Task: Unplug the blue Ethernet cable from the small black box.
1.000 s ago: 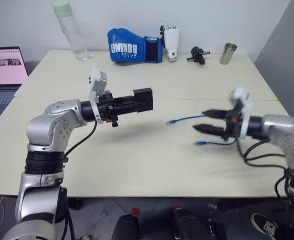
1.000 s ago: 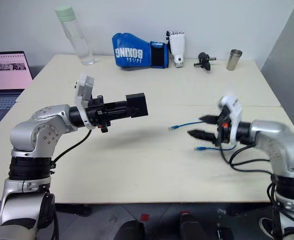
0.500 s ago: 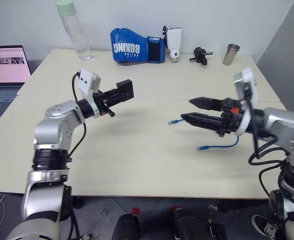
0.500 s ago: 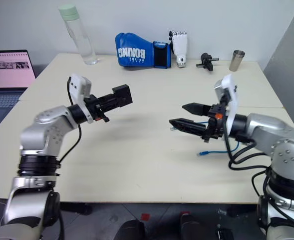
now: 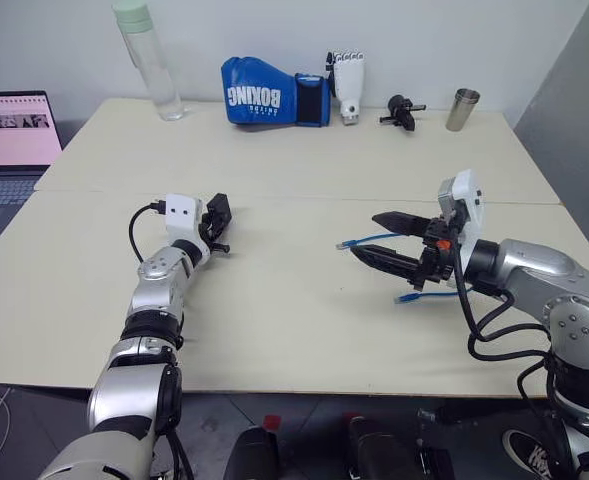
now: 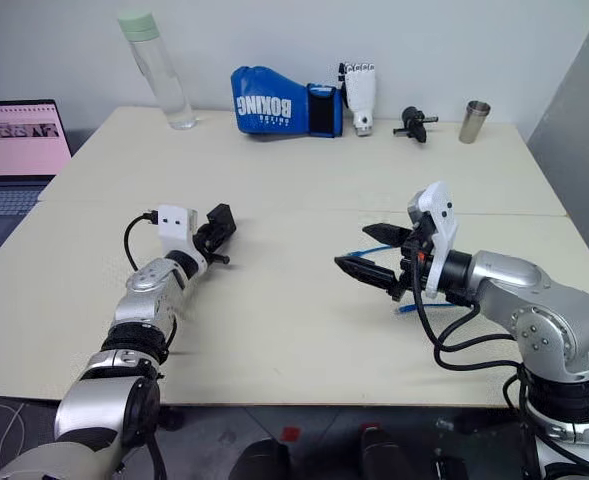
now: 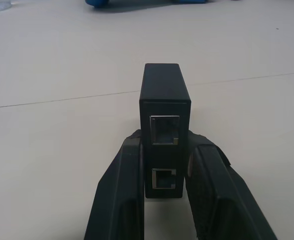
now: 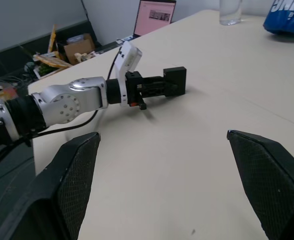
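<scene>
The left tool (image 7: pixel 164 200) is clamped on the small black box (image 7: pixel 163 125), low over the desk (image 5: pixel 274 160). The right tool (image 5: pixel 384 240) stands spread apart, empty, directly above the blue Ethernet cable (image 5: pixel 439 293), which lies unplugged on the desk.

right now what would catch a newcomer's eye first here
The small black box clamped in the left gripper low over the table's left half, both ports empty. To the right, the right gripper gapes open above the loose blue Ethernet cable. A blue boxing glove lies at the far edge.
</scene>
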Robot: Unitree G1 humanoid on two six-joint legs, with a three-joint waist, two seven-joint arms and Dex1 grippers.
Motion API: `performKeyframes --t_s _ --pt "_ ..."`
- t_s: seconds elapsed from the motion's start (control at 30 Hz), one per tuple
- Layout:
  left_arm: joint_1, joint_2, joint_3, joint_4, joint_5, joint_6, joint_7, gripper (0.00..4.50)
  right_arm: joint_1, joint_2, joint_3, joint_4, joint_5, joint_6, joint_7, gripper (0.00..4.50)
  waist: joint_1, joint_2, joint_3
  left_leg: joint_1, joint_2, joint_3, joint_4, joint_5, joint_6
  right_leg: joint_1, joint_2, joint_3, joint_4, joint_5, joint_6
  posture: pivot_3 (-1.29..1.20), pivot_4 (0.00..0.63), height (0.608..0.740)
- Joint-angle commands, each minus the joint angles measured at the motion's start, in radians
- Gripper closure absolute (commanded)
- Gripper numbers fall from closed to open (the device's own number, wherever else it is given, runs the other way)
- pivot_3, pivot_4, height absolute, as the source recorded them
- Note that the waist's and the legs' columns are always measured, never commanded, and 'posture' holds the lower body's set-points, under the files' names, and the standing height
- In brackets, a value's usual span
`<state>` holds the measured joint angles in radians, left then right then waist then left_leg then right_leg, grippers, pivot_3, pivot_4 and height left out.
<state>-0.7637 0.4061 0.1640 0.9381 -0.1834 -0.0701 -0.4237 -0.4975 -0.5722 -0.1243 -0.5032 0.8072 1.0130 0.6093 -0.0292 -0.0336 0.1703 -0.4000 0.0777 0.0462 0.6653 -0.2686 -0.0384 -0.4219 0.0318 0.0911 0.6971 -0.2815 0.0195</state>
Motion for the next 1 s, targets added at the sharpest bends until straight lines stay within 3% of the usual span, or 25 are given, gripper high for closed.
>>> performKeyframes --t_s 0.03,0.27,0.4,0.53,0.7,0.87,1.0 --pt "-0.021 -0.001 0.011 0.033 0.006 -0.031 -0.014 2.55 -0.005 -0.013 -0.004 -0.008 -0.004 -0.036 0.002 0.14 0.000 0.000 0.000 0.000 0.000 0.000 0.000 0.000 0.000 0.000 0.000 0.000 0.000 0.000 0.000 0.00 0.150 0.740" --pt "0.003 0.040 0.023 -0.088 -0.021 0.044 -0.082 1.19 0.007 -0.041 -0.003 -0.006 -0.004 -0.036 0.008 0.14 0.000 0.000 0.000 -0.001 0.000 0.000 0.000 0.000 0.000 0.000 0.000 -0.001 -0.001 0.000 0.000 0.00 0.150 0.740" --pt "0.042 0.091 0.021 -0.243 -0.042 0.154 -0.131 0.11 0.011 -0.059 -0.012 -0.006 0.010 -0.029 0.010 0.14 -0.001 0.000 0.000 -0.001 0.000 0.000 0.000 0.000 0.000 0.000 0.000 -0.001 0.000 0.000 0.000 0.00 0.150 0.740" --pt "0.088 0.212 0.012 -0.446 -0.073 0.324 -0.242 0.04 0.019 -0.106 -0.057 -0.002 0.045 -0.004 0.026 0.14 -0.003 0.000 0.000 0.000 0.001 0.000 -0.001 0.000 0.000 0.000 0.000 0.000 0.000 0.000 0.000 0.00 0.150 0.740" --pt "0.134 0.506 -0.038 -0.642 -0.174 0.537 -0.662 0.04 0.055 -0.271 -0.141 0.028 0.090 0.034 0.123 0.14 -0.004 -0.001 0.001 -0.001 0.001 0.000 -0.001 0.000 0.000 -0.002 0.000 -0.001 -0.001 -0.001 -0.001 0.00 0.150 0.740" --pt "0.082 0.634 -0.040 -0.600 -0.194 0.602 -0.818 0.04 0.139 -0.406 -0.185 0.063 0.086 0.022 0.246 0.14 0.004 0.001 0.000 0.001 0.000 -0.001 -0.001 0.000 0.000 0.000 0.000 -0.002 0.000 -0.001 -0.001 0.00 0.150 0.740" --pt "0.093 0.648 -0.045 -0.582 -0.176 0.564 -0.856 0.04 0.178 -0.440 -0.186 0.075 0.073 -0.014 0.284 0.14 0.000 0.001 0.000 0.001 0.001 0.000 -0.001 0.000 0.000 0.000 0.000 -0.001 0.000 -0.002 0.000 0.00 0.150 0.740"
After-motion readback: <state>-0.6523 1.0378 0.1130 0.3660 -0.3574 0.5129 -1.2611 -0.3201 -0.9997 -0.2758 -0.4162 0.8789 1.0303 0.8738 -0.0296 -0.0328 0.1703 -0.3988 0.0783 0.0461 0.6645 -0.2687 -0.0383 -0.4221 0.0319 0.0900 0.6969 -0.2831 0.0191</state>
